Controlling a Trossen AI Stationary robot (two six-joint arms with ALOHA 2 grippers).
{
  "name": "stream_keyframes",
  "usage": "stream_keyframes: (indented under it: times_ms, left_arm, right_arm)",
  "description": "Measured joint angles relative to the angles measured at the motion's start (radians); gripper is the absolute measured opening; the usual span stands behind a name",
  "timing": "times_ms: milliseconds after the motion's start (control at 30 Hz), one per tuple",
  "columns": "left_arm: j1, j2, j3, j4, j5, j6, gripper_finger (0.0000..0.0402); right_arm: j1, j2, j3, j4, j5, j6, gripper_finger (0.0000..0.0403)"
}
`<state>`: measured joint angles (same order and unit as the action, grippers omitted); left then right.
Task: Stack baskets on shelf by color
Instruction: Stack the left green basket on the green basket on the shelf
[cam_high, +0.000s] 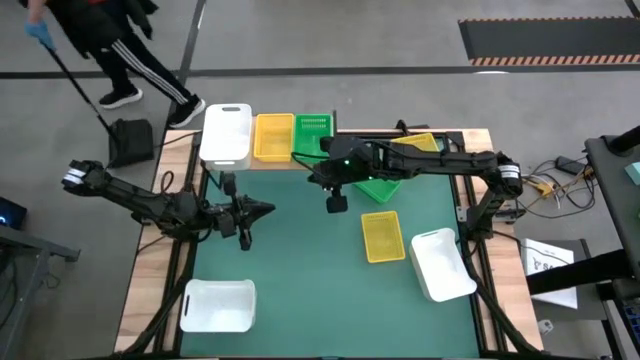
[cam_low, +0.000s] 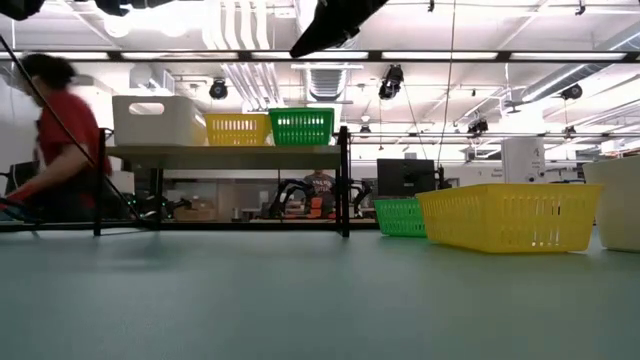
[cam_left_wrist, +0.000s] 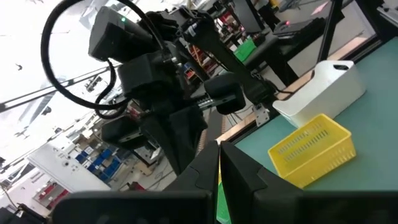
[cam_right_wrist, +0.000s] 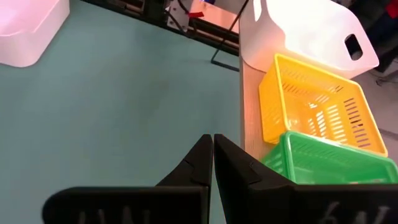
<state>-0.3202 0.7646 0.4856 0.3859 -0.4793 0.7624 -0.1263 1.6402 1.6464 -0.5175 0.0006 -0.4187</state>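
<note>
The right pincer (cam_right_wrist: 212, 155) hung pressed together and empty just off the shelf (cam_high: 300, 160) edge, the green basket (cam_high: 312, 133) right beside it. On that shelf sat a white basket (cam_high: 226, 135), a yellow basket (cam_high: 273, 136), then the green. The left pincer (cam_high: 262, 210), also pressed together, hovered over the counter (cam_high: 300, 280). More baskets lay scattered on the mat: another yellow one (cam_high: 382, 236) and two white ones (cam_high: 441, 263).

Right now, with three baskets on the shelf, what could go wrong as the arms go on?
1. The right pincer hangs shut beside the green basket on the shelf; a careless swing might knock it off.
2. The yellow basket and the white basket on the mat lie close together, so grasping one might push the other.
</note>
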Motion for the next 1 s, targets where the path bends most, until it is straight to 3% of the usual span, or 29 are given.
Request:
stream_keyframes:
  times_ms: [533,1000]
  left_arm:
    - [0.0,0.02,0.012,0.004,0.0,0.004,0.0]
    - [0.0,0.018,0.012,0.022,0.0,0.013,0.0]
  right_arm:
    - [-0.008,0.0,-0.072,0.067,0.0,0.019,0.0009]
    - [-0.059,0.0,-0.219,0.295,0.002,0.038,0.0009]
